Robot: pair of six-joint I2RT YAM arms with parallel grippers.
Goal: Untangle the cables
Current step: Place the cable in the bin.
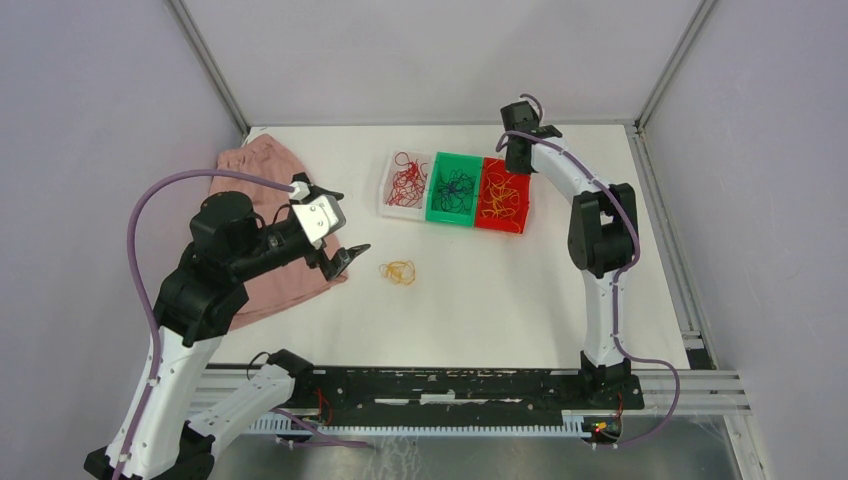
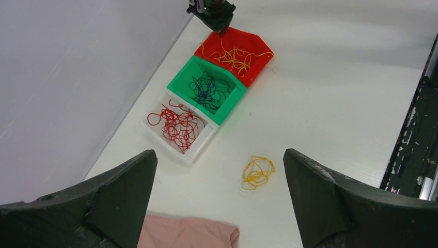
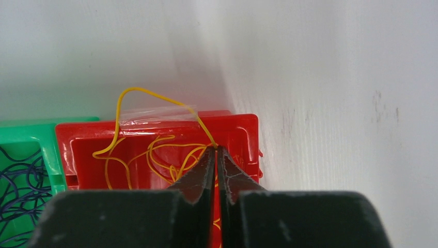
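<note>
Over at nine o'clock, the left gripper (image 1: 345,222) hangs wide open above a pink cloth (image 1: 262,165). Loose yellow cables (image 1: 398,271) sit mid-table. Toward twelve: red cables (image 1: 407,184) in the white bin (image 1: 384,200), dark blue cables (image 1: 455,190) in the green bin (image 1: 450,219), yellow cables (image 1: 500,198) in the red bin (image 1: 498,227), where the right gripper (image 3: 216,149) pinches one yellow strand (image 3: 134,89).

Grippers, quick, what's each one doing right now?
Left gripper: open, empty.
Right gripper: closed on a yellow cable over the red bin.
</note>
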